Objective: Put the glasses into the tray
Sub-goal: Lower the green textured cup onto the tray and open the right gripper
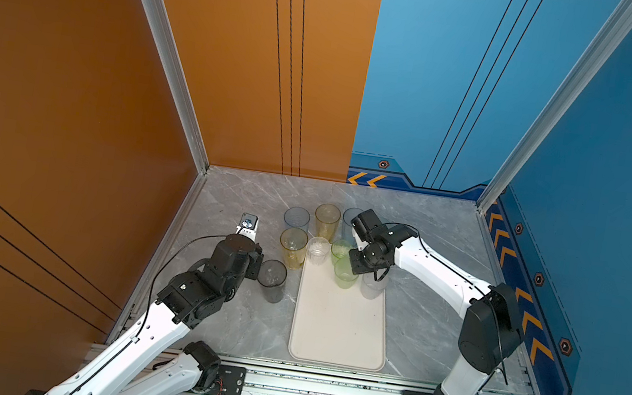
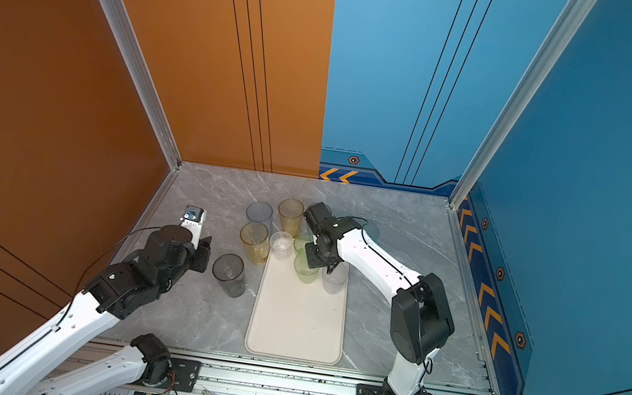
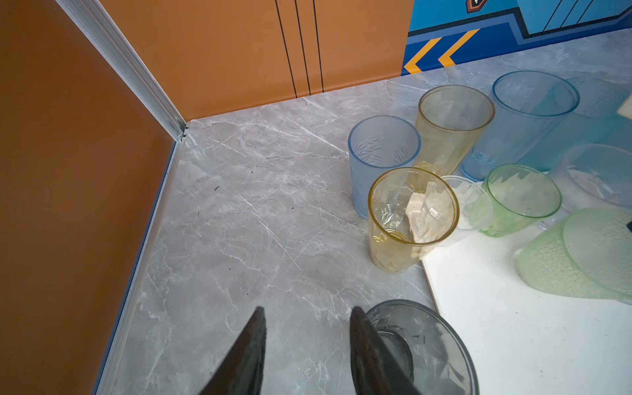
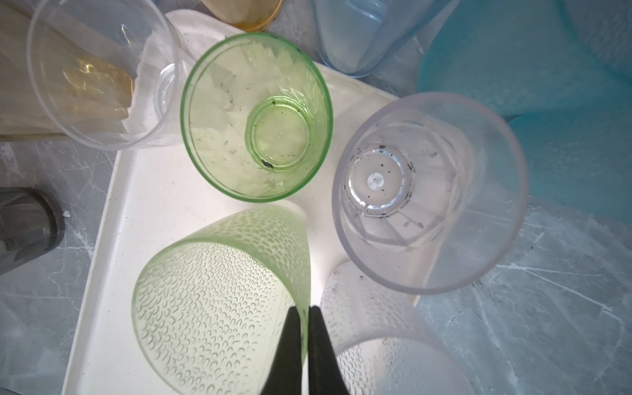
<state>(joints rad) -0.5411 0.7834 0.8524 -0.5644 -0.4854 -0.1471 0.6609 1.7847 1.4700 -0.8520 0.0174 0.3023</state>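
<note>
The cream tray lies lengthwise mid-table. My right gripper is shut on the rim of a green dimpled glass, which tilts over the tray's far end. Beside it on the tray stand a smooth green glass, a clear dimpled glass and a clear glass at the edge. A smoky grey glass stands on the table left of the tray. My left gripper is open high up to the side of it, with only bare table between the fingers. The fingers are well above the grey glass.
Off the tray's far left corner stand two yellow glasses, a pale blue one, a small clear one and a taller blue one. Orange wall left, blue wall right, metal rail in front.
</note>
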